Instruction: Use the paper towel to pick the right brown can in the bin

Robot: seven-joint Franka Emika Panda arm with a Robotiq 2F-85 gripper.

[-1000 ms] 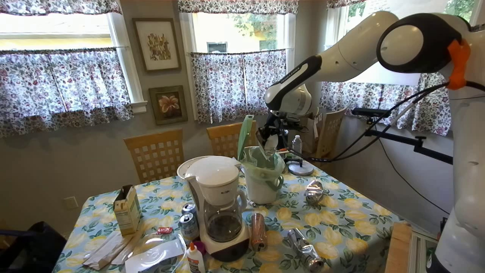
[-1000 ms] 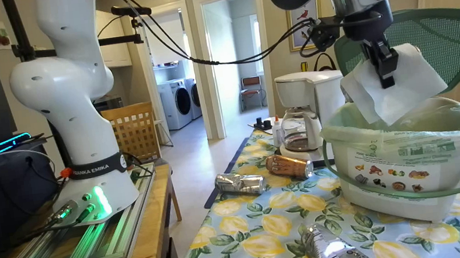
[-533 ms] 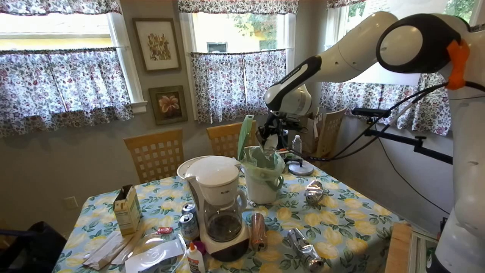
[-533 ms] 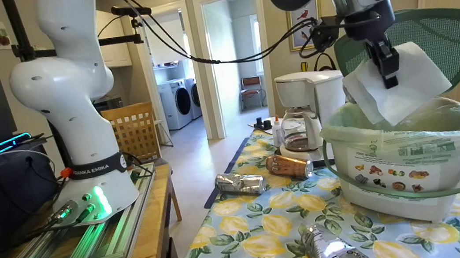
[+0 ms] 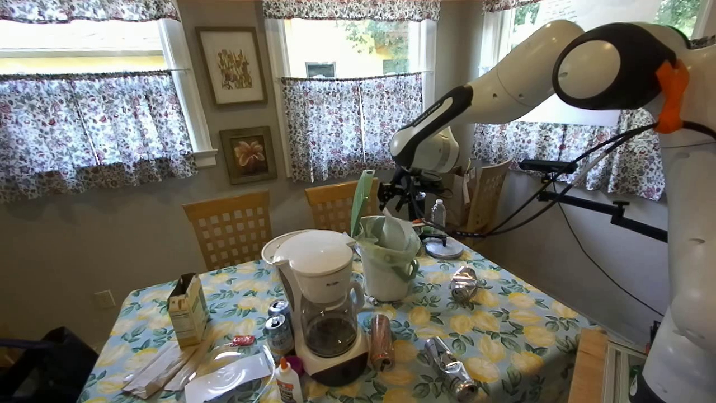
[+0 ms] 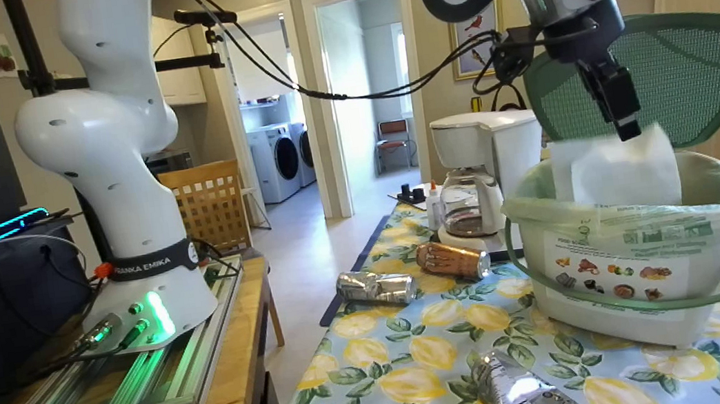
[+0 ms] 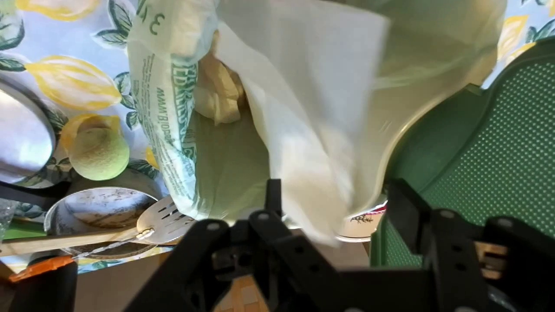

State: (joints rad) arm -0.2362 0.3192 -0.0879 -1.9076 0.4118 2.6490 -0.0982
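Note:
My gripper (image 7: pixel 336 190) hangs over the bin (image 6: pixel 620 272) with its fingers spread wide in the wrist view; nothing is pinched between them. The white paper towel (image 6: pixel 624 171), blurred by motion, is just below the fingertips, its lower part inside the bin's pale green liner. In the wrist view the towel (image 7: pixel 316 65) hangs loose into the bin's mouth, and its near end passes beside the left finger. The bin's green lid (image 6: pixel 656 76) stands raised behind. A brown can (image 6: pixel 453 260) lies on its side on the table, near the coffee maker, away from the gripper.
Close to the bin stands the white coffee maker (image 5: pixel 321 296). Crushed silver cans (image 6: pixel 377 287) lie on the lemon tablecloth. Crumpled tan paper (image 7: pixel 219 89) is inside the bin. A pot (image 7: pixel 102 208) with a slotted turner (image 7: pixel 164 219) sits beside it.
The fingers have opened and let go of the paper towel, which has dropped lower into the bin's mouth. The gripper has tilted slightly; cans and bin have stayed put.

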